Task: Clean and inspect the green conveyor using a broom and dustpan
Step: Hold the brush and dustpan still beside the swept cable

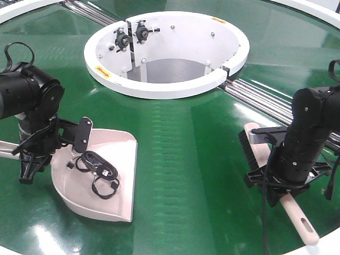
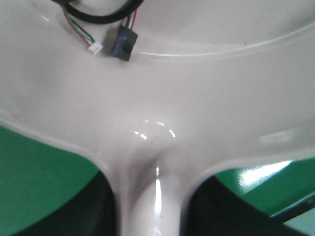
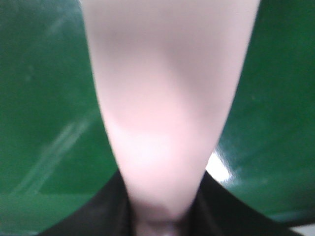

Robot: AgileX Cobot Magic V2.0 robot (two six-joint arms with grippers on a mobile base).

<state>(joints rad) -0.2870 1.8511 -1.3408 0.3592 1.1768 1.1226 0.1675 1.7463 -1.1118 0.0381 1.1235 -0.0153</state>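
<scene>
Left tool point(image 1: 27, 170) pinches the pale pink plastic dustpan point(image 1: 119, 154) handle, coiled black cable point(image 1: 98, 171) in the pan ahead. Right tool point(image 1: 279, 196) clamps the pink plastic broom point(image 1: 300, 220) handle; white hub point(image 1: 159, 89) stickers point(image 1: 99, 69) illegible.

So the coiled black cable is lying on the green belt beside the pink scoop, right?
No: the coiled black cable lies inside the pale pink plastic dustpan, not on the glossy green conveyor belt beside it; the front view shows this.

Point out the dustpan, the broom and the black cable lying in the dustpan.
dustpan point(image 1: 121, 159): front view, bare floor of the scoop.
broom point(image 1: 297, 214): front view, pink handle near its slot hole.
black cable point(image 1: 98, 166): front view, coiled bundle in the scoop.
</scene>
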